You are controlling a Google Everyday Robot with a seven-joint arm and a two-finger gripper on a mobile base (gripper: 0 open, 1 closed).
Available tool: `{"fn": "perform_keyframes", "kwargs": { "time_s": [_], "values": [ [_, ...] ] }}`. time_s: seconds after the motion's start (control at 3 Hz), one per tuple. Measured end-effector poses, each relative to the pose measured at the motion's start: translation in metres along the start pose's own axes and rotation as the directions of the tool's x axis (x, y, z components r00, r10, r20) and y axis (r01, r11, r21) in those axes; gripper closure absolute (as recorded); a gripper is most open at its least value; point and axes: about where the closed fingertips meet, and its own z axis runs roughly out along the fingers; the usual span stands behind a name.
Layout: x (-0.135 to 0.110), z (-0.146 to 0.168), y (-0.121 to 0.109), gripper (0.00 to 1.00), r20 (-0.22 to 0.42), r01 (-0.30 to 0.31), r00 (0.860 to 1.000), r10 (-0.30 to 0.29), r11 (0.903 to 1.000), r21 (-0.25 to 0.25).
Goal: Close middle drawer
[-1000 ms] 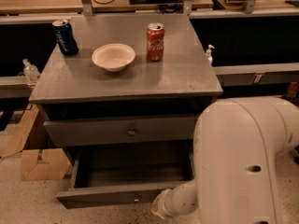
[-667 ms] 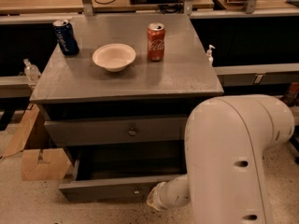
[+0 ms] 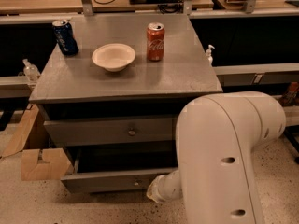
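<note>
The middle drawer (image 3: 107,181) is the low dark grey front with a small round knob (image 3: 137,183), below the taller top drawer (image 3: 112,131). It stands pulled out a short way, with a dark gap above its front. My gripper (image 3: 152,192) is at the end of the white forearm, right against the right part of the middle drawer's front, beside the knob. My big white arm (image 3: 224,157) hides the cabinet's right side. The lowest drawer is in view.
On the grey cabinet top (image 3: 187,73) stand a blue can (image 3: 65,37), a white bowl (image 3: 113,56) and a red cola can (image 3: 155,41). Cardboard boxes (image 3: 39,163) lie on the speckled floor to the left. Desks run behind the cabinet.
The middle drawer's front has moved back toward the cabinet, so less of its inside shows. My arm has swung left and forward with it.
</note>
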Motion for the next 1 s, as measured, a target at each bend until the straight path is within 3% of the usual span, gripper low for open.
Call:
{"fn": "perform_keyframes", "kwargs": {
  "time_s": [0.33, 1.0],
  "values": [
    [0.000, 0.000, 0.000, 1.00, 0.000, 0.000, 1.000, 0.000, 1.0000, 0.000],
    [-0.001, 0.006, -0.033, 1.00, -0.008, 0.031, 1.000, -0.030, 0.9991, 0.030]
  ]
}}
